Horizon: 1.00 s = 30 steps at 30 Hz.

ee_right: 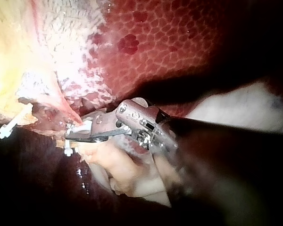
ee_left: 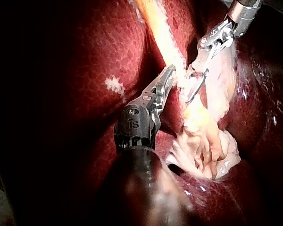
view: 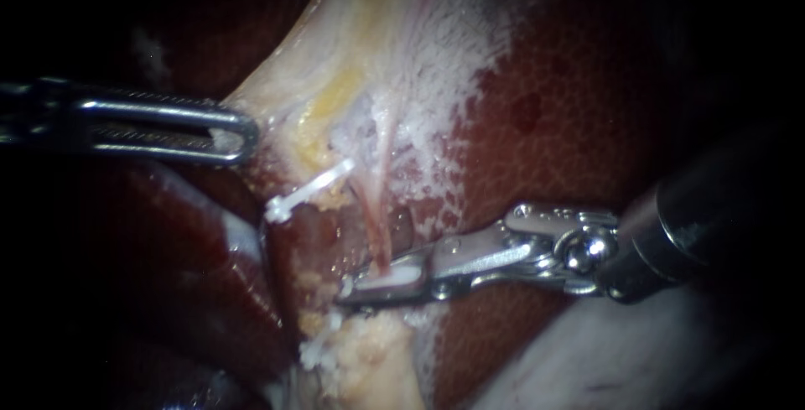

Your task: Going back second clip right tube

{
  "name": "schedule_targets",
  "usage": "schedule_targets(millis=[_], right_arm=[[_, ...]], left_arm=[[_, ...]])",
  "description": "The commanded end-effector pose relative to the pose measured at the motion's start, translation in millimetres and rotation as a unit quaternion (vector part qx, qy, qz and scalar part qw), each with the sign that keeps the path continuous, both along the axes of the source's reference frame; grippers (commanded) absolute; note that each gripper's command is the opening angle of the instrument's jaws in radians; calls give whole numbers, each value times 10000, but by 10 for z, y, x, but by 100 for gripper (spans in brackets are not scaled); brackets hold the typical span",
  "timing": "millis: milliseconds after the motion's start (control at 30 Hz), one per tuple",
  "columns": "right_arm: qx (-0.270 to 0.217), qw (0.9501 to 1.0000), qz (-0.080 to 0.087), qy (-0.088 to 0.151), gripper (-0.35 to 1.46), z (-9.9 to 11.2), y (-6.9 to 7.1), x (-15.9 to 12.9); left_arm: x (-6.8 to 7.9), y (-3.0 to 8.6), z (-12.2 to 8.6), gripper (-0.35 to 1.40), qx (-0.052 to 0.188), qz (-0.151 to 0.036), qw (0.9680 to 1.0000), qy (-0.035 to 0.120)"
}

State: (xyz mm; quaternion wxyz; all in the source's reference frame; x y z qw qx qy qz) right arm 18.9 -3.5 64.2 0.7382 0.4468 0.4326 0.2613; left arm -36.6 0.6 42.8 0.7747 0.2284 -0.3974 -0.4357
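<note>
Leftmost, left instrument: shaft enters level from the left edge. Windowed jaws lie together, closed on the edge of the pale tissue band. A scrap of that tissue shows through the window. In the left wrist view the same jaws look narrow and pressed together, with their tip at the pale band.

Next, dark liver lobe: it lies under and below the left instrument, smooth and glossy.

Upper clip: white, slanted, at the lower edge of the pale tissue band, well apart from both instruments. One end juts out over the dark lobe. It also shows in the right wrist view.

Tube: thin and pinkish, it runs down from the pale band, just right of the upper clip, into the right instrument's jaws.

Lower clip: white, it sits across the tube's lower end, between the right instrument's jaws. It also shows in the right wrist view.

Right instrument: shaft enters from the right edge. The jaws stand only slightly apart, both touching the lower clip, with the tube between them.

Mottled red liver surface: it lies above the right instrument.

Whitish material: it lies at the lower right, under the shaft; I cannot tell its kind.
</note>
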Motion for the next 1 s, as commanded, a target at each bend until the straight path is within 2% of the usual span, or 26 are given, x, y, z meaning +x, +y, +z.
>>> schedule_targets(millis=[33,333,367,567,633,733,867,1000], right_arm=[[-4,10000,-3,3,-35,0,0,0],[-9,10000,-7,5,-35,1,-1,0],[-6,10000,-3,19,-31,1,-2,0],[-9,9999,84,60,30,0,-3,2],[-149,9998,78,115,44,-2,-4,2],[-203,9996,149,97,55,-7,-7,4],[-373,9984,436,-4,60,-14,-11,5],[-446,9980,452,12,60,-18,-11,2]], left_arm=[[0,0,0,-35,0,0,10000,0],[1,0,1,-35,-6,-9,10000,8],[1,0,1,-35,-6,-9,10000,8],[1,0,1,-35,-6,-7,10000,7],[2,0,1,-35,-6,-6,10000,7],[2,0,1,-35,-6,-5,10000,7],[3,0,1,-35,-6,-5,10000,6],[3,0,1,-35,-6,-4,10000,6]])
